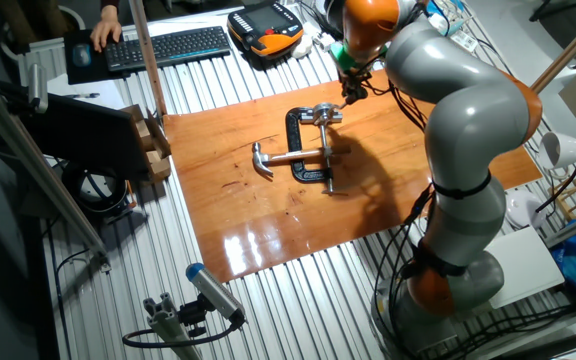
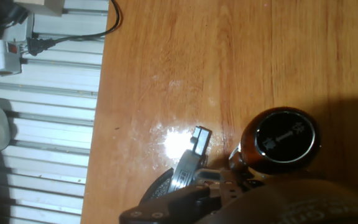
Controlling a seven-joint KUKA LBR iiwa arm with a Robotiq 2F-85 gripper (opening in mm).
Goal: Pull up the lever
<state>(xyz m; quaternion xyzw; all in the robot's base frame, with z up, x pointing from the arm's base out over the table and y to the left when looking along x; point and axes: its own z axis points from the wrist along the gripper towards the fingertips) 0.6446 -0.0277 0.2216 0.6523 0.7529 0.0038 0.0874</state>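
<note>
Lever (image 1: 325, 116) is the short silver crossbar at the head of the long thin screw (image 1: 327, 152) of the black C-shaped clamp (image 1: 296, 146), which lies flat on the wooden board (image 1: 238, 220). A hammer (image 1: 280, 158) lies across the clamp, its handle touching the screw.

You should watch 2 risks. The clamp is not fixed to the board, so a pull upward may lift or drag the whole clamp and push the hammer. Also the bar is thin and shiny, so the fingers may slip off it.

Your gripper (image 1: 352, 95) hangs just beside the lever, on its far right side, well above the board. In the hand view the lever does not show; only a finger (image 2: 191, 158) and a dark round part appear. I cannot tell if the jaws are wide or narrow, though they seem to hold nothing.
</note>
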